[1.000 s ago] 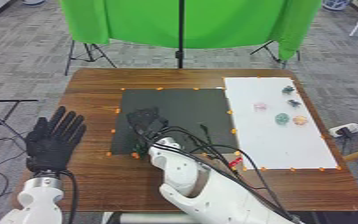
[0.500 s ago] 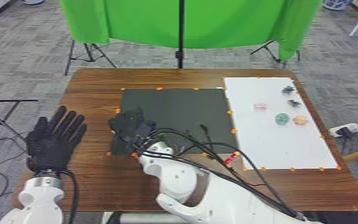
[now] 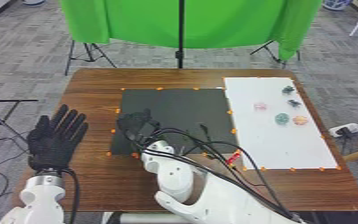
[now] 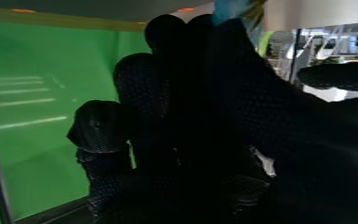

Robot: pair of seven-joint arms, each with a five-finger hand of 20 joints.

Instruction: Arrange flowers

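Green cloth (image 3: 224, 22) above grey carpet (image 3: 131, 52).

A green cloth (image 3: 131, 25) hangs across the top of the head view, with a black pole (image 3: 181, 30) upright at its middle. What seems a white adapter (image 3: 340, 131) sits at the right edge.

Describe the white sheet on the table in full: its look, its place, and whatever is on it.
The white sheet is a plain, matte-looking long rectangle lying flat on the table's right side, beside the dark mat. Orange pieces dot its edges. On its far half rest small pink, green and orange pieces, plus two dark ones nearer its right edge.
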